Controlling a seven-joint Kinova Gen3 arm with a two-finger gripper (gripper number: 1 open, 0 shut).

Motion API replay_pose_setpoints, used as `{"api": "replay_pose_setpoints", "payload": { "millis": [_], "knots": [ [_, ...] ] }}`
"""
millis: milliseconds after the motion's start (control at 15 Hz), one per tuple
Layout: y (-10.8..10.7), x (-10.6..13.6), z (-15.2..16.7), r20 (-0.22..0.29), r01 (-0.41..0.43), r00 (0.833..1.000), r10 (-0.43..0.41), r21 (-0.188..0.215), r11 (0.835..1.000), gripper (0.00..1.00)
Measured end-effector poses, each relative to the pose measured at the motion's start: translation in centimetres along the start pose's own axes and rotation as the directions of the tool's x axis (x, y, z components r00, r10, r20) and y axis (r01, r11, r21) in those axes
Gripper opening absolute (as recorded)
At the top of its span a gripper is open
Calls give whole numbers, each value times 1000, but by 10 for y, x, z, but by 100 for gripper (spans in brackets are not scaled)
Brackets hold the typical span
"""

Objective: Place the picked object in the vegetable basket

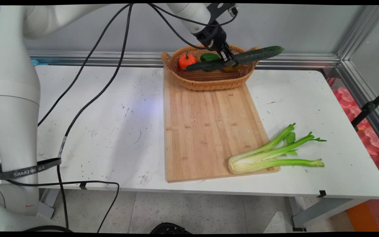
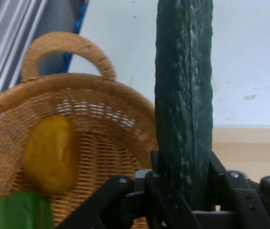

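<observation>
gripper: the gripper (image 1: 229,61) hangs over the wicker basket (image 1: 209,84), its fingers clamped on a long dark cucumber (image 1: 239,59) around mid-length, so it balances nearly level.
cucumber: lifted, spanning the basket and poking past its right rim.
basket: at the far end of the wooden cutting board (image 1: 206,131); holds an orange-red pepper (image 1: 187,61), a green pepper (image 1: 209,56) and a yellow piece (image 2: 51,152).
celery: a bunch of celery (image 1: 271,153) lies at the board's near right corner, stalks reaching onto the worktop (image 1: 110,125).
</observation>
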Motion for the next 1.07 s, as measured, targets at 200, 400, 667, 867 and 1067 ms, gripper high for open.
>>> {"api": "replay_pose_setpoints", "payload": {
  "millis": [200,400,667,867,1067],
  "knots": [
    [-16,-7,12,-2,-13,1000,13,-4,1000,0],
    [-30,-16,23,1,-26,1000,26,-16,1000,0],
    [-42,-29,33,10,-35,999,35,-27,999,0],
    [-50,-38,39,18,-35,999,35,-29,999,0],
    [-55,-44,43,24,-30,999,31,-28,999,0]
  ]
}}
